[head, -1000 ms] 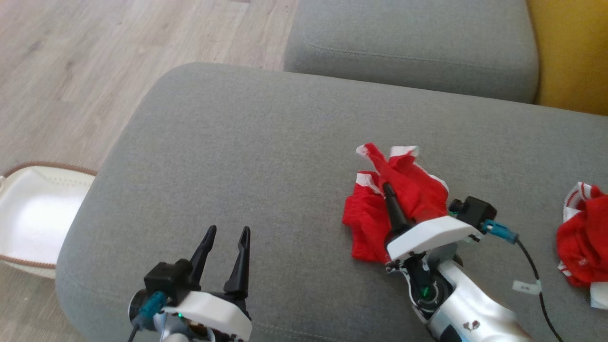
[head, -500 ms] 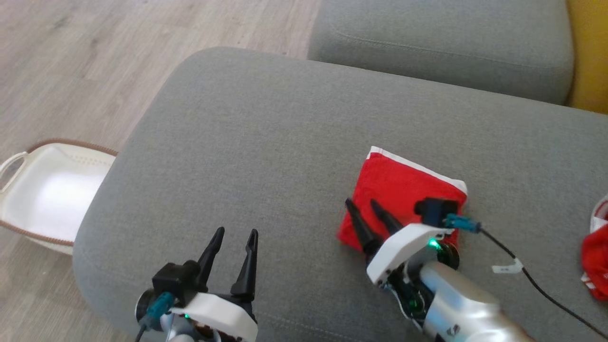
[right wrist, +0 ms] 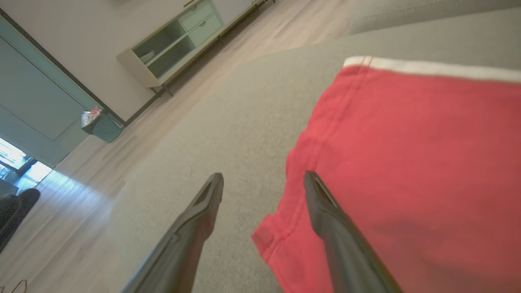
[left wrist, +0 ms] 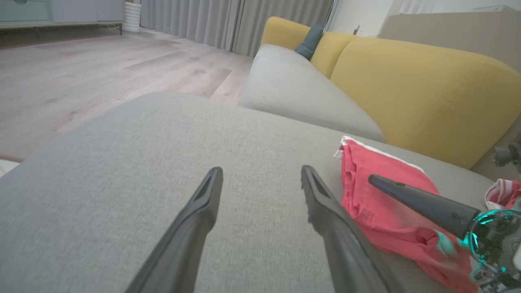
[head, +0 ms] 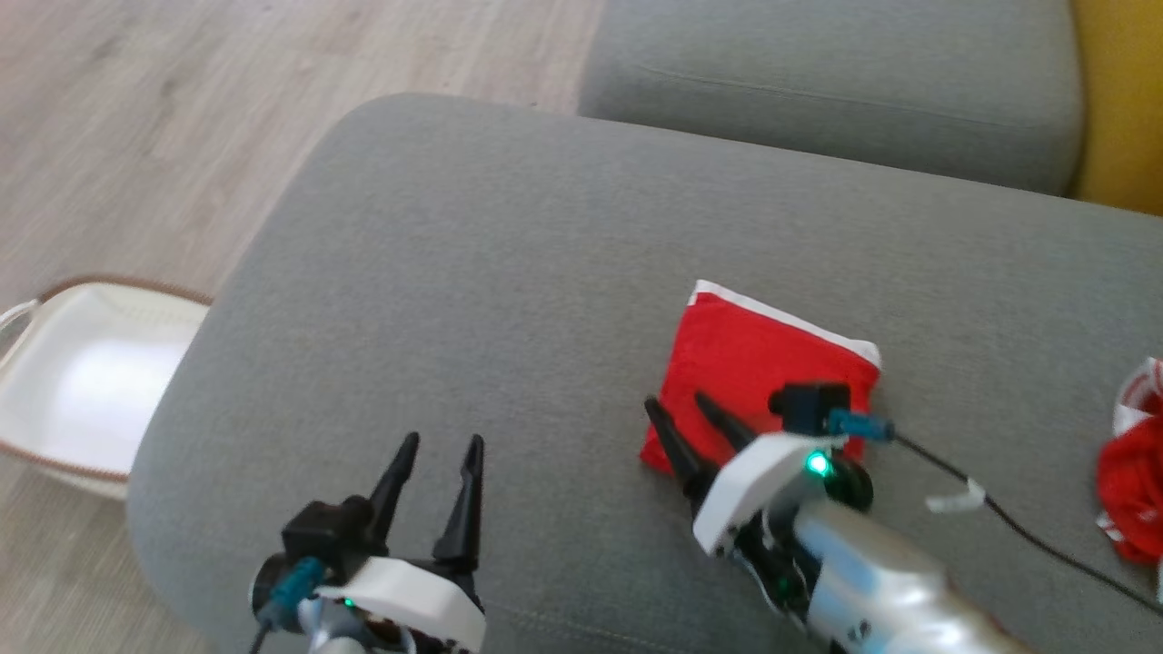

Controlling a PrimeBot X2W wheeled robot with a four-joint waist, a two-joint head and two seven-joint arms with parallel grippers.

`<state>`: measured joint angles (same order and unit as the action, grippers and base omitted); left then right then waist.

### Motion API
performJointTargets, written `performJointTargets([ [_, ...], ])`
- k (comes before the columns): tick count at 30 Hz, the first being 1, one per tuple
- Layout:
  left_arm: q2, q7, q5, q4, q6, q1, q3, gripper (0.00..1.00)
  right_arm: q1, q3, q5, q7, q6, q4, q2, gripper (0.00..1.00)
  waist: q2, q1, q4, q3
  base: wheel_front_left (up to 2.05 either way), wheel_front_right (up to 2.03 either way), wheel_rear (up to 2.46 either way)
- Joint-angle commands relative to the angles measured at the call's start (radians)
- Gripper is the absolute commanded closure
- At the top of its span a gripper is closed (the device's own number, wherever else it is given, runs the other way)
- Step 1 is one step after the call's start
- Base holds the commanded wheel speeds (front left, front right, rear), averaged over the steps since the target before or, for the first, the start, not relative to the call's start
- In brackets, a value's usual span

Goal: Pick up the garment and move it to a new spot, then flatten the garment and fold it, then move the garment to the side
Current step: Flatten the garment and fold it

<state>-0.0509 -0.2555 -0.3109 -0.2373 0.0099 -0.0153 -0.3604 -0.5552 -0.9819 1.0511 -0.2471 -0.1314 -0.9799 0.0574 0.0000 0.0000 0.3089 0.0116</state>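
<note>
The garment [head: 768, 359] is red with a white band along its far edge and lies flat as a neat square on the grey sofa cushion [head: 509, 272]. My right gripper [head: 674, 401] is open at the garment's near left corner, holding nothing. In the right wrist view, one finger [right wrist: 325, 211] hangs over the red garment [right wrist: 407, 142] and the other over bare cushion. My left gripper [head: 443, 440] is open and empty over the cushion's front left part. In the left wrist view the garment [left wrist: 366, 191] lies to the right of my left gripper [left wrist: 261, 171].
A second red and white garment [head: 1131, 490] lies crumpled at the right edge. A white basket [head: 54, 313] stands on the wooden floor left of the cushion. A second grey cushion [head: 818, 82] and a yellow backrest [head: 1118, 91] are behind.
My right gripper was shut on the crumpled garment; it has since opened and drawn back to the left. The garment now lies flat and square. The camera has shifted slightly.
</note>
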Motion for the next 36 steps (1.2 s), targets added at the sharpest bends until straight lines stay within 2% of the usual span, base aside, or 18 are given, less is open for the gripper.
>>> performJointTargets([
  [1, 0.001, -0.006, -0.002, 0.037, 0.004, 0.049, 0.044, 0.0, -0.053, 0.008, -0.013, -0.014, 0.001, 0.029, -0.007, 0.0, 0.0, 0.0, -0.025, 0.007, 0.0, 0.0, 0.0],
  [4, 0.001, -0.006, -0.001, 0.055, 0.006, 0.05, 0.063, 0.0, -0.084, 0.083, -0.079, -0.014, 0.001, 0.046, -0.007, 0.0, 0.0, 0.0, -0.069, 0.011, 0.0, 0.0, 0.0],
  [9, 0.001, -0.006, -0.006, 0.109, 0.012, 0.062, 0.097, 0.0, -0.088, 0.301, -0.27, -0.014, 0.001, 0.105, 0.006, 0.0, 0.0, 0.0, -0.152, 0.013, 0.0, 0.0, 0.0],
  [14, 0.001, -0.006, -0.016, 0.183, 0.021, 0.074, 0.126, 0.0, -0.001, 0.54, -0.515, -0.015, 0.001, 0.273, 0.066, 0.0, 0.0, 0.0, -0.226, 0.013, 0.0, 0.0, 0.0],
  [19, 0.001, -0.006, -0.021, 0.229, 0.031, 0.079, 0.151, 0.0, 0.136, 0.702, -0.712, -0.015, 0.001, 0.443, 0.073, 0.0, 0.0, 0.0, -0.282, 0.007, 0.0, 0.0, 0.0],
  [23, 0.001, -0.006, -0.018, 0.243, 0.033, 0.077, 0.157, 0.0, 0.24, 0.793, -0.826, -0.015, 0.001, 0.55, 0.051, 0.0, 0.0, 0.0, -0.306, 0.0, 0.0, 0.0, 0.0],
  [30, 0.001, -0.006, -0.009, 0.233, 0.031, 0.053, 0.142, 0.0, 0.388, 0.876, -0.886, 0.011, 0.001, 0.665, 0.003, 0.0, 0.0, 0.0, -0.325, -0.008, 0.0, 0.0, 0.0],
  [36, 0.001, -0.006, -0.036, 0.232, 0.021, 0.047, 0.13, 0.0, 0.434, 0.892, -0.892, 0.02, 0.001, 0.696, -0.006, 0.0, 0.0, 0.0, -0.321, -0.01, 0.0, 0.0, 0.0],
])
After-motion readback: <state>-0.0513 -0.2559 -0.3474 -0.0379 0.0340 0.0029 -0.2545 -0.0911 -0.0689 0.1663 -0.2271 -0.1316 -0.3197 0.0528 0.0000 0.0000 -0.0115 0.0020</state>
